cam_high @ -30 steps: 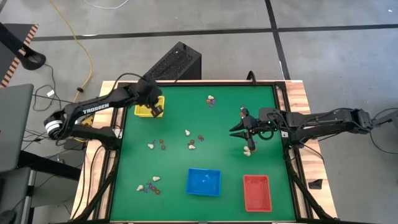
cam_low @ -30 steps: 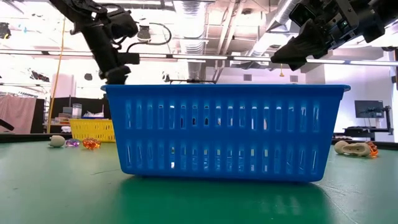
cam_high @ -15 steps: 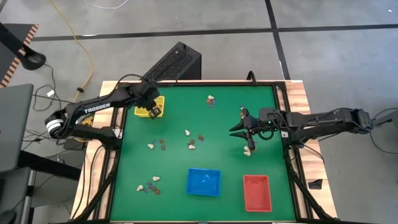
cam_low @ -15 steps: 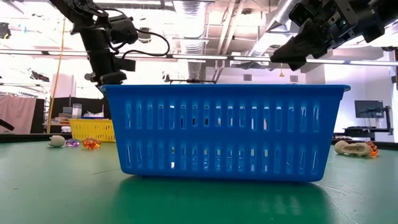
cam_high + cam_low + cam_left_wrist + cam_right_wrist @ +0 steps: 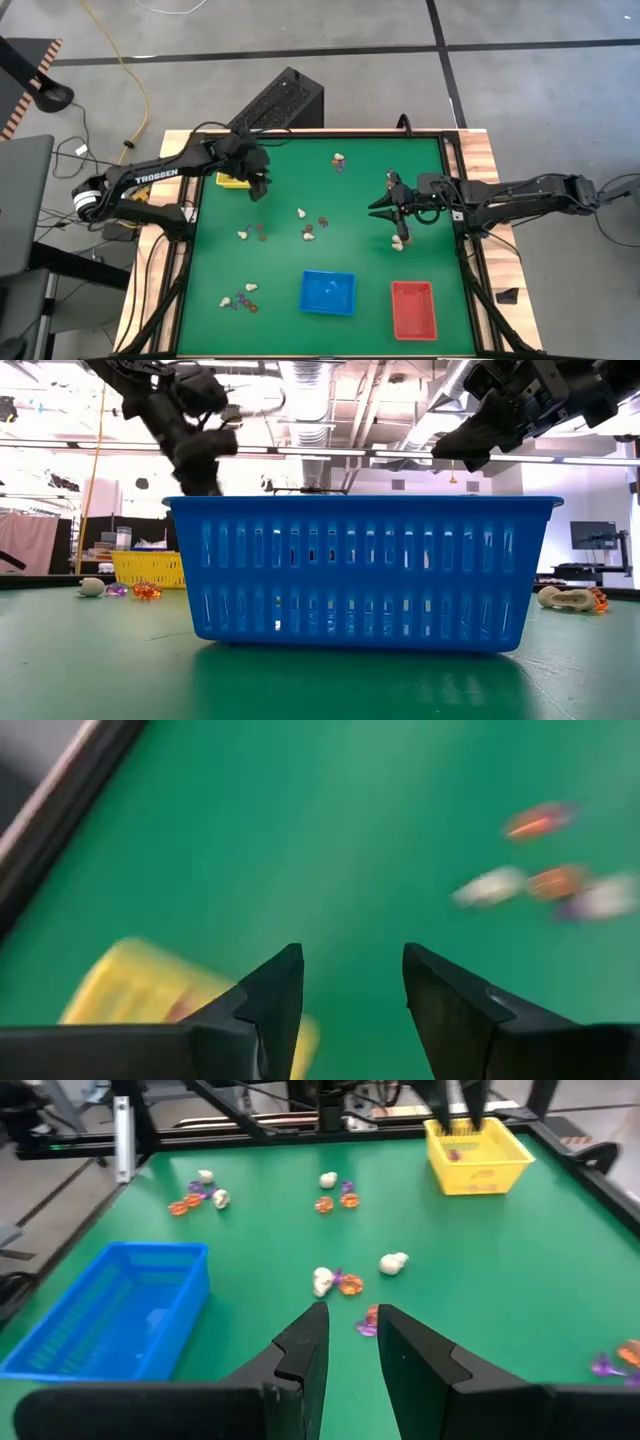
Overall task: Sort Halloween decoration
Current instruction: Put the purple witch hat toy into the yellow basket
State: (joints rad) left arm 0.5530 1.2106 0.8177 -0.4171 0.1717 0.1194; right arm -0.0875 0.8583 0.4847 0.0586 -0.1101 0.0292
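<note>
I see the green table [image 5: 360, 200] with three trays on it: the blue tray [image 5: 328, 292] and the red tray [image 5: 413, 309] at the near edge, the yellow tray [image 5: 232, 179] at the far left corner.

My left gripper [image 5: 259, 186] hangs just beside the yellow tray, on its inner side, above bare green mat. In the left wrist view its two dark fingers [image 5: 268, 995] stand apart with nothing between them, so it is open and empty.

My right gripper [image 5: 385, 207] hangs over the right part of the table. Its fingers [image 5: 305, 1342] show a narrow gap with nothing in it; a small group of trinkets [image 5: 340, 1280] lies on the mat just beyond the tips.

The Halloween decoration [image 5: 308, 230] is scattered in small groups: in the middle of the table, near the far edge [image 5: 339, 160], at the near left [image 5: 240, 298], and just beside the right gripper [image 5: 398, 241]. The pieces are tiny, some whitish-cream, some orange, some purple. One small piece lies inside the yellow tray, as the right wrist view shows.
</note>
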